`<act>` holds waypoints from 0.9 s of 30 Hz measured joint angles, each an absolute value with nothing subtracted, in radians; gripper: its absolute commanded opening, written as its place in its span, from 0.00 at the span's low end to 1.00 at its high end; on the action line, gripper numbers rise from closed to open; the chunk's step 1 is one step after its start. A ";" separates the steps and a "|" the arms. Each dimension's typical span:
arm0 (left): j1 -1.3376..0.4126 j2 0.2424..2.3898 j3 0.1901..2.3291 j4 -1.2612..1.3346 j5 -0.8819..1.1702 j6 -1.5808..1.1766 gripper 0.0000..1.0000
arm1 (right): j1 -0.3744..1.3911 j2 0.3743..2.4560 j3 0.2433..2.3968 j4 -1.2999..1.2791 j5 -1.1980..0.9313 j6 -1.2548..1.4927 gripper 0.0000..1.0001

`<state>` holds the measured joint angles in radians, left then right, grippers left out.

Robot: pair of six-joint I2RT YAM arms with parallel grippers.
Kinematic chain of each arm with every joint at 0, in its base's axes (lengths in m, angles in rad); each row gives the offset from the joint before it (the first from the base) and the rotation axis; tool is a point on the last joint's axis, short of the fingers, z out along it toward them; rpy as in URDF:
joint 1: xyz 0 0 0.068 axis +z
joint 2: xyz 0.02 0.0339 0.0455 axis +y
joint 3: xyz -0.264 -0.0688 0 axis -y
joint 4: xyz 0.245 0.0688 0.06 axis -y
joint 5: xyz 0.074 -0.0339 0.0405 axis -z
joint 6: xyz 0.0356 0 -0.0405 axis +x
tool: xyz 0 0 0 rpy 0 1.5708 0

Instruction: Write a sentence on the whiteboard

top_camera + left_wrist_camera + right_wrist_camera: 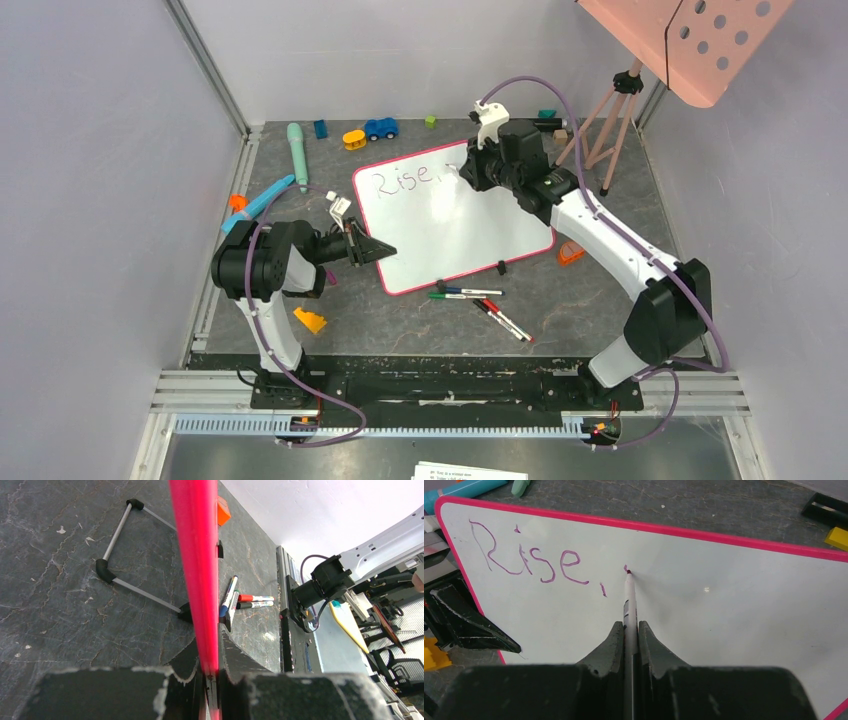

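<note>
Midway through writing the sentence (531, 562): only "Rise," inked, just left of the right pincer (628, 626), with a first dot of the next word at the nib. Clamped shut on the marker (629, 597), stretched far forward over the whiteboard (734, 605), tip touching. Next, probably: drag rightward under light, even pressure. Left pincer (210, 662) closed on the board's pink rim, apparently steadying it above the desk (60, 605).

dark table (400, 335), whiteboard (450, 235), markers (468, 293), toy car (380, 128)
</note>
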<state>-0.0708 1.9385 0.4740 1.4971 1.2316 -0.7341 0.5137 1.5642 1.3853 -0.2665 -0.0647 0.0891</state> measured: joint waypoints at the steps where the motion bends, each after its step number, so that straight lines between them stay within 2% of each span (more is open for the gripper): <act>1: -0.071 1.938 0.474 1.497 1.232 -0.735 0.06 | 0.514 1.563 1.382 -0.264 -0.065 0.089 0.00; 13: -0.071 1.938 0.474 1.497 1.232 -0.735 0.05 | 0.513 1.517 1.299 -0.254 -0.059 0.096 0.00; 27: -0.071 1.938 0.473 1.497 1.231 -0.735 0.05 | 0.513 1.522 1.306 -0.258 -0.059 0.097 0.00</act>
